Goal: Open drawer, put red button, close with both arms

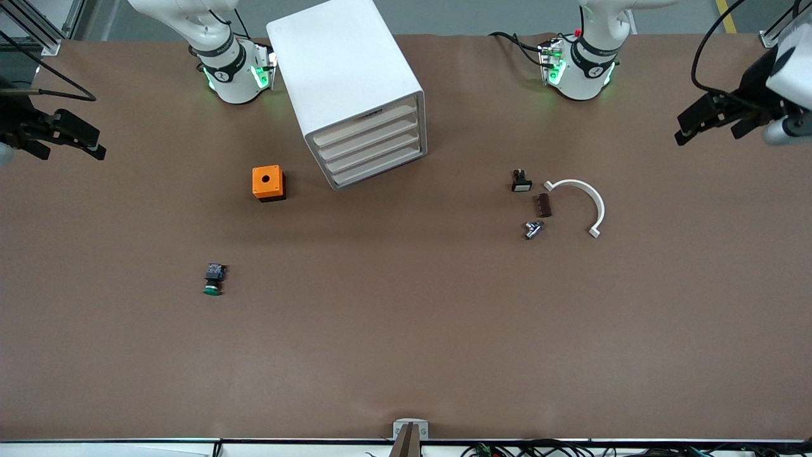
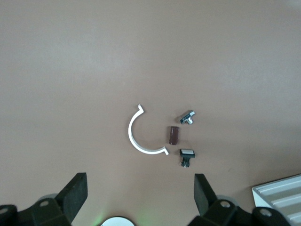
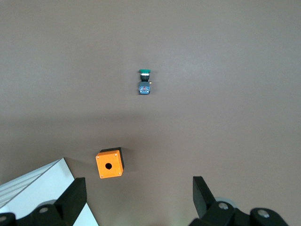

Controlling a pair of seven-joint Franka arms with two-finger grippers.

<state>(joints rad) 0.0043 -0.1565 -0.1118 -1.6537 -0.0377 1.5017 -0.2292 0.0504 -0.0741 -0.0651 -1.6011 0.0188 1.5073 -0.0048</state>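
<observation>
The white cabinet (image 1: 346,70) stands between the two arm bases. Its top drawer (image 1: 365,124) is pushed in flush, like the three below it. No red button shows in any view. My left gripper (image 1: 707,130) hangs open and empty high over the left arm's end of the table; its wrist view shows the fingers (image 2: 75,194) wide apart. My right gripper (image 1: 71,149) hangs open and empty high over the right arm's end; its fingers (image 3: 203,193) are also wide apart. The right arm waits and the left arm is moving, both away from the cabinet.
An orange box with a hole (image 1: 268,183) sits beside the cabinet, and a green-capped button (image 1: 214,279) lies nearer the camera. Toward the left arm's end lie a white arc (image 1: 580,200), a small black-and-white part (image 1: 521,181), a brown block (image 1: 543,205) and a metal fitting (image 1: 533,229).
</observation>
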